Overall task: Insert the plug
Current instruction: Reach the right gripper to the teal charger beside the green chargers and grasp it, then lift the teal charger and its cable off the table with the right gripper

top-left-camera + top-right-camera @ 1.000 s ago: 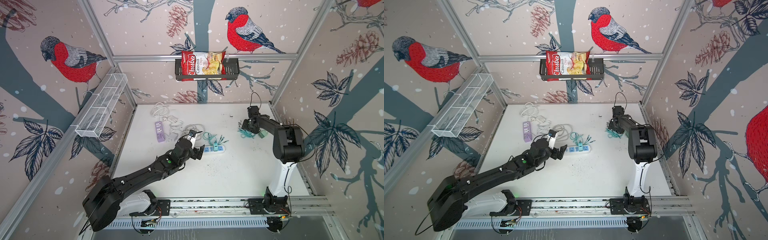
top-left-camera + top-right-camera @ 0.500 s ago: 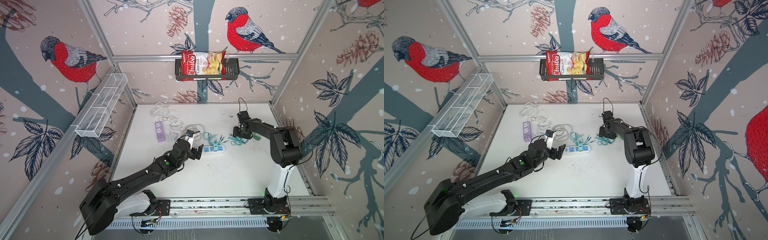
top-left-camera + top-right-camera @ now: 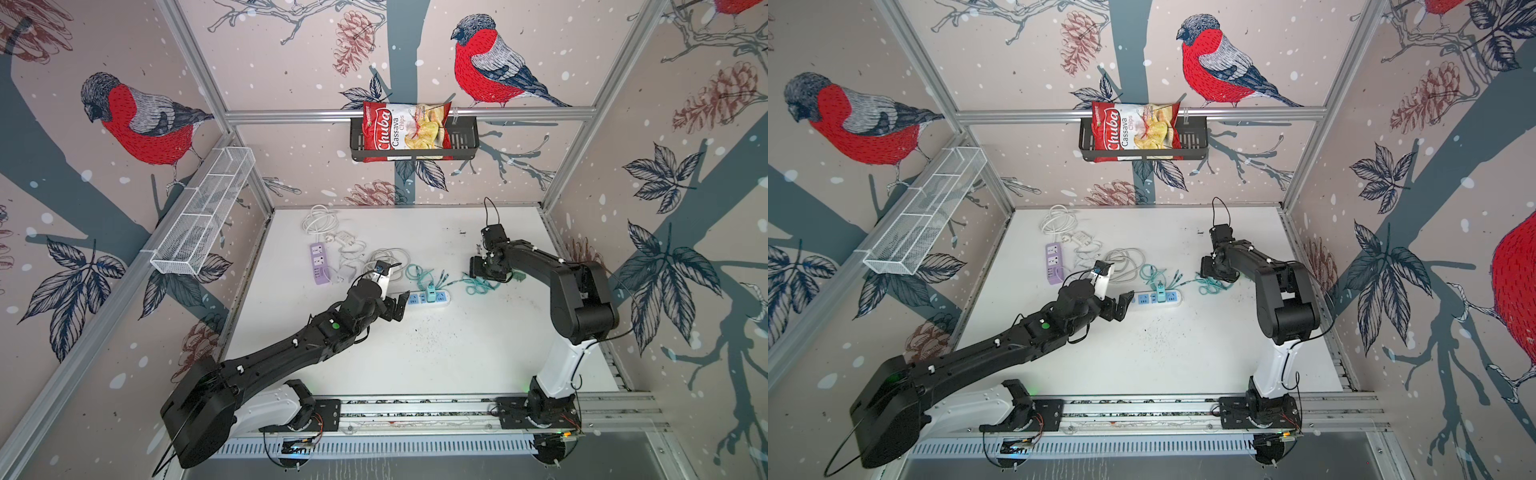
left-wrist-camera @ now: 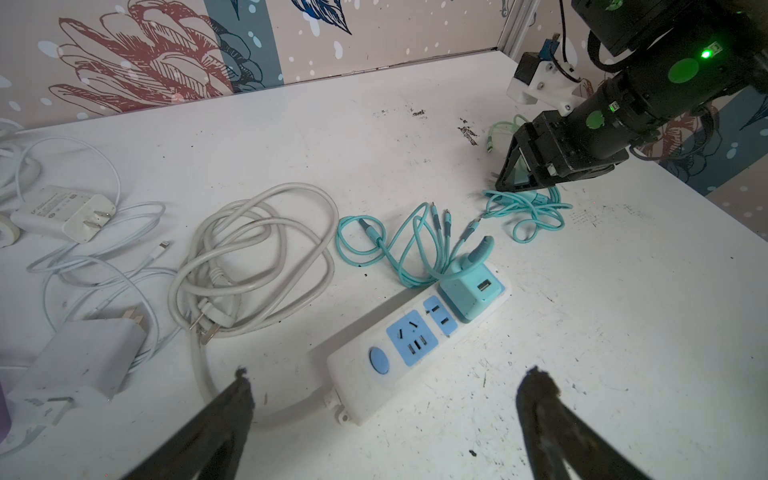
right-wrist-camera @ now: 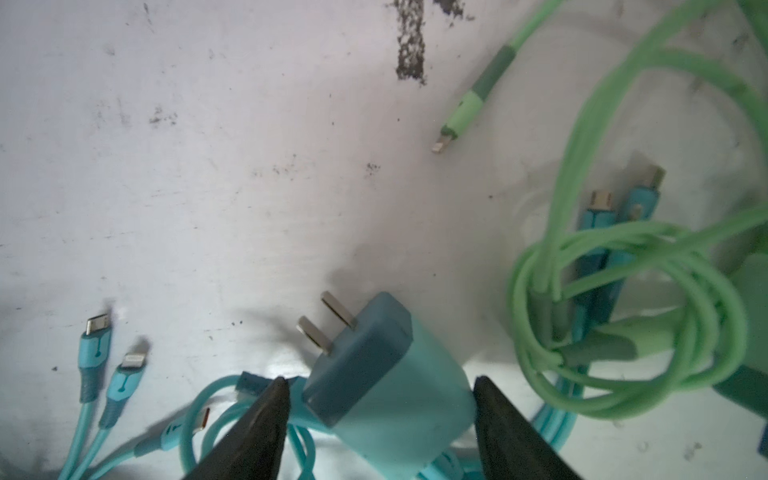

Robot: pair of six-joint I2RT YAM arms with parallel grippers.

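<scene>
Teal plug [image 5: 374, 357] flat on table [image 3: 457, 353], between spread right gripper [image 5: 380, 382] jaws, unclamped.
Lies prongs-out, well apart from white power strip [image 4: 415, 345]; shows left gripper [image 4: 388, 374] jaws wide, hovering at strip's end.

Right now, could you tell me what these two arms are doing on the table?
The right hand straddles a loose teal charger among cables on the table; whether it grips is unclear. The left hand hovers open at the end of the white power strip, where a second charger is already plugged in. The loose one is not yet inserted.
</scene>
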